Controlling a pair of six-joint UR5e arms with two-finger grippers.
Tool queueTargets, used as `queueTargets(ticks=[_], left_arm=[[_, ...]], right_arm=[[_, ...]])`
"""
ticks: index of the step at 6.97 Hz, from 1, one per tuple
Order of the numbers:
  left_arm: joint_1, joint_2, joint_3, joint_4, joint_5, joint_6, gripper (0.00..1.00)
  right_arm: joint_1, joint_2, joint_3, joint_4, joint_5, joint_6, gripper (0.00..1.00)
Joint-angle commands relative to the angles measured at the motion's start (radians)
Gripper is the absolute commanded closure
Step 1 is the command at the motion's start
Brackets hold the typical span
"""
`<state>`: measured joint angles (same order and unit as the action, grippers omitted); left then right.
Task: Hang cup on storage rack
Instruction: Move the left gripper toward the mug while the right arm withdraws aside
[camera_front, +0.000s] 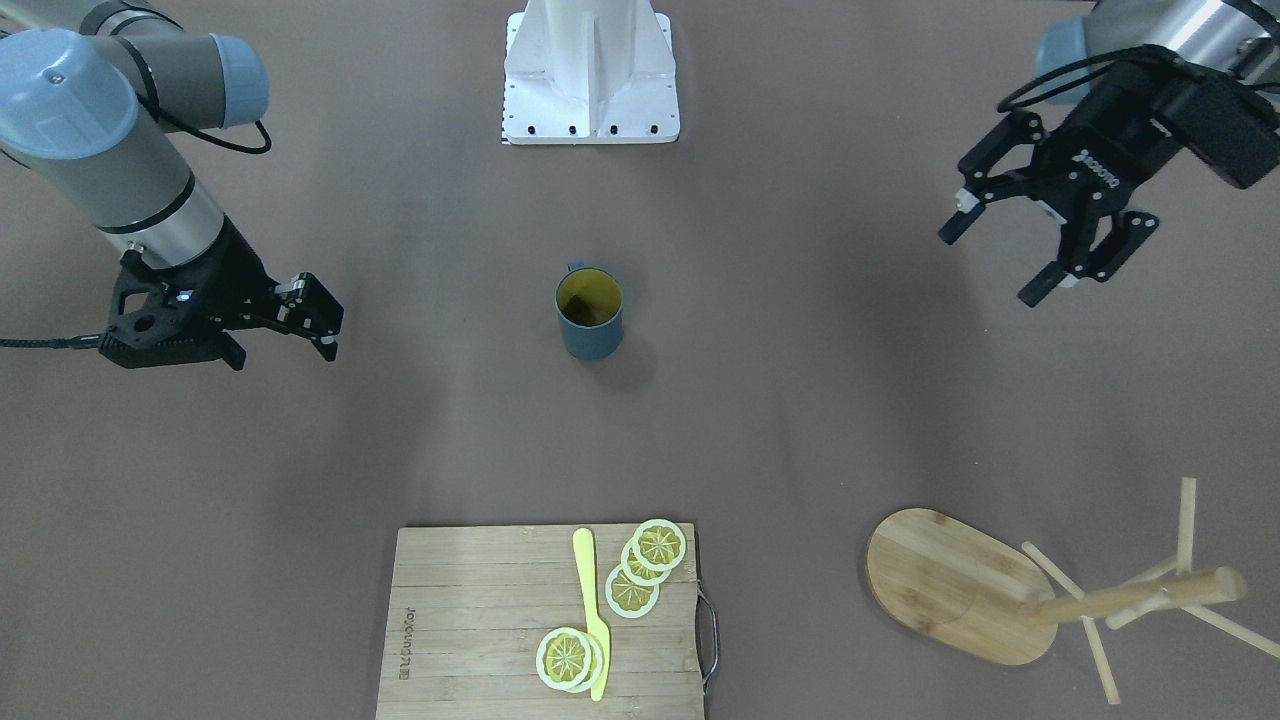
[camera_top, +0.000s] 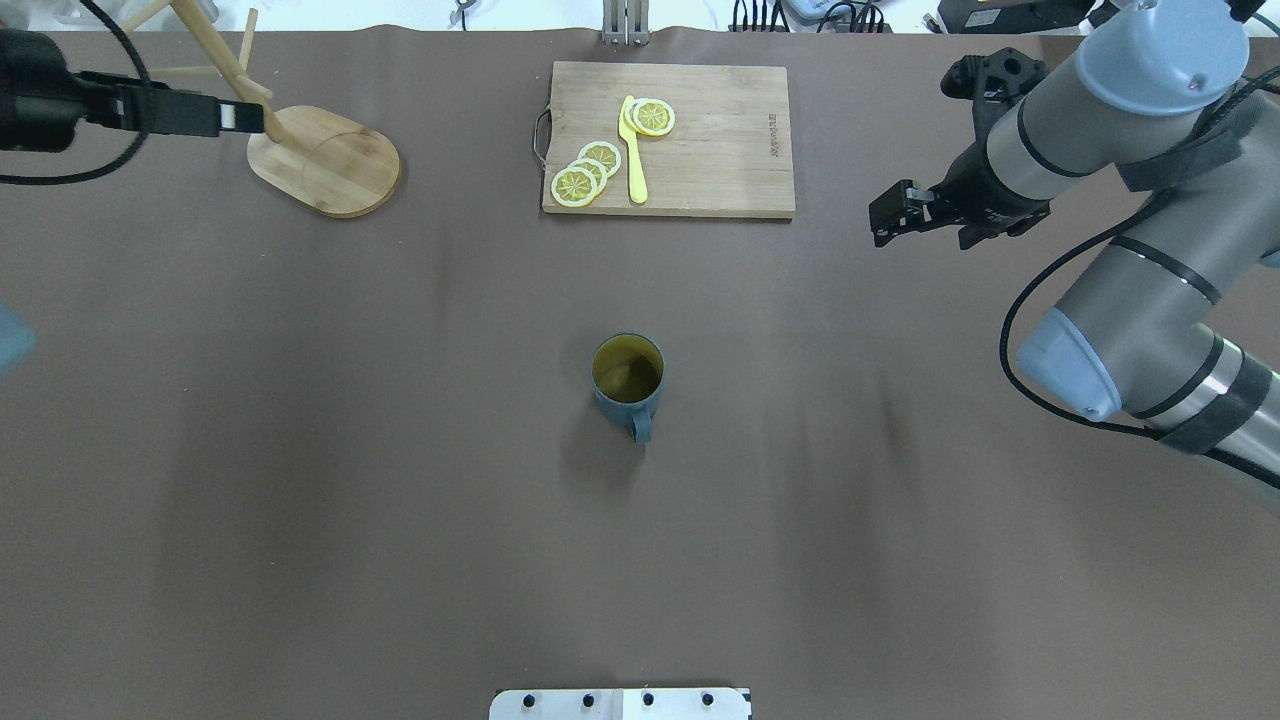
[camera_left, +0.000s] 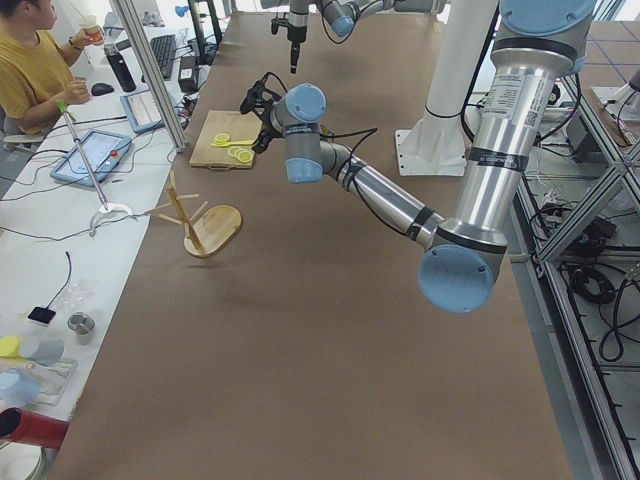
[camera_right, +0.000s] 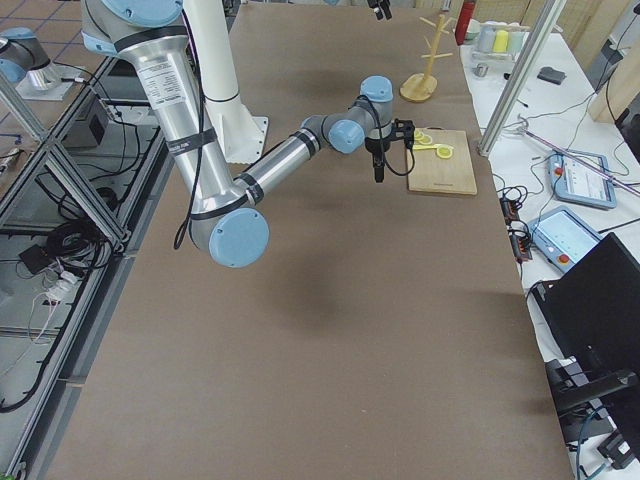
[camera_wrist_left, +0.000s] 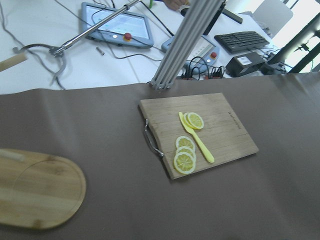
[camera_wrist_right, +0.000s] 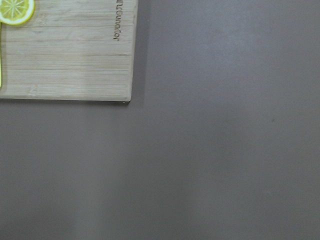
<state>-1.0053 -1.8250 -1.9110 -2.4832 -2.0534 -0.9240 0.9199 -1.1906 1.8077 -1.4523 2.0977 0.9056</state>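
The cup (camera_front: 590, 312) is a slate-blue mug with a yellowish inside. It stands upright at the table's middle, its handle toward the robot (camera_top: 627, 375). The storage rack (camera_front: 960, 585), a bamboo mug tree, stands at the far side on my left, its post (camera_front: 1140, 595) and pegs rising from the oval base (camera_top: 325, 160). My left gripper (camera_front: 1000, 255) is open and empty, held high in the air near the rack. My right gripper (camera_front: 315, 320) is open and empty, out to my right of the cup. Both are well away from the cup.
A slatted bamboo cutting board (camera_top: 668, 140) with lemon slices (camera_top: 585, 172) and a yellow knife (camera_top: 632, 150) lies at the far middle edge; it also shows in the left wrist view (camera_wrist_left: 200, 132). The robot's white base (camera_front: 592, 70) stands at the near edge.
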Motion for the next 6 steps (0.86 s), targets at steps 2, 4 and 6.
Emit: queueTargets(ticks=[2, 4, 6], left_arm=[[0.402, -0.06, -0.013, 0.0, 0.542, -0.003, 0.03], [0.608, -0.147, 0.056, 0.012, 0.78, 0.023, 0.03], [0.655, -0.168, 0.085, 0.049, 0.797, 0.01, 0.03]], right_arm=[[0.104, -0.001, -0.118, 0.009, 0.033, -0.161, 0.0], [0.125, 0.0, -0.154, 0.009, 0.033, -0.189, 0.0], [0.126, -0.003, -0.166, 0.009, 0.032, -0.188, 0.0]])
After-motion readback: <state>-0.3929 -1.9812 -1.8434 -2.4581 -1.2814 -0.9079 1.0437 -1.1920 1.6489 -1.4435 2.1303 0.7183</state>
